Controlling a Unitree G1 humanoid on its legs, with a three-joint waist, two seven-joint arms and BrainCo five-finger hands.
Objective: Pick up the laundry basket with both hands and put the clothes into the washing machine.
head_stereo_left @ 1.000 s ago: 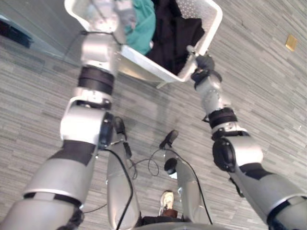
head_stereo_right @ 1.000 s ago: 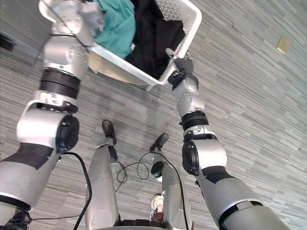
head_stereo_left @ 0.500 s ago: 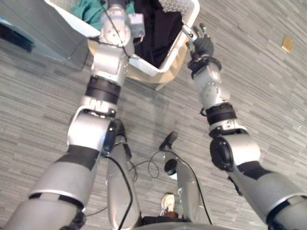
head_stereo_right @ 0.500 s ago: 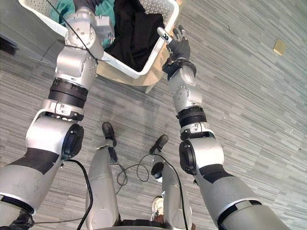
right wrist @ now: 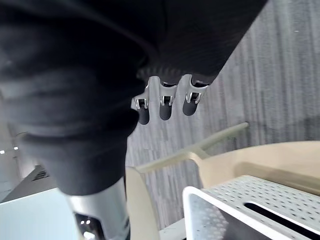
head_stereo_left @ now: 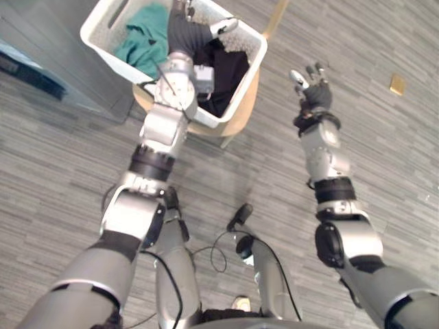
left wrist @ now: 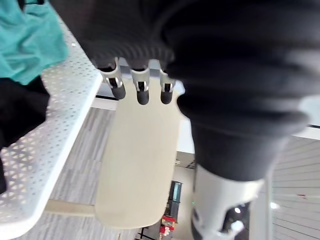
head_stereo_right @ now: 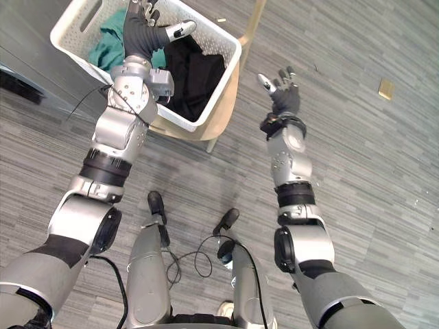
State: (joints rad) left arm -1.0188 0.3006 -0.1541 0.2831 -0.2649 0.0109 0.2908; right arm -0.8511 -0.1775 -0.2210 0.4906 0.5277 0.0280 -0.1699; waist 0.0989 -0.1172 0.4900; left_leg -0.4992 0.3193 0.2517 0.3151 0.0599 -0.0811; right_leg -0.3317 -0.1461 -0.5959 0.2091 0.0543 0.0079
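- Under the left hand (head_stereo_right: 140,33), the white perforated laundry basket (head_stereo_left: 244,83) sits on a pale wooden chair (head_stereo_left: 245,115). Its rim is clear of both hands, and the right hand's fingers are well apart from it, out past its right corner.
- Inside it, a teal garment (head_stereo_left: 140,44) lies on the side away from the right fingers. A black garment (head_stereo_left: 228,72) fills the side nearer them, just below the left thumb.
- A second ago the basket hung tipped in the air with a hand on each end of its rim. Half a second ago it was already down on the chair, with the right fingers opening beside its corner. Now neither hand has hold of it.
- The left fingers (left wrist: 142,92) are loosely extended and hold nothing. They stand above the clothes, with the thumb sticking out sideways over the black garment. In the left wrist view, the basket's rim and the chair's wood show past them.
- The right hand (head_stereo_left: 314,90) has drawn back from the basket's corner and stands in open air over the floor. Its fingers (right wrist: 160,109) are spread wide, empty and touching nothing.
- Beyond the right fingers, the grey striped floor (head_stereo_left: 384,178) carries a small tan square (head_stereo_left: 396,84).
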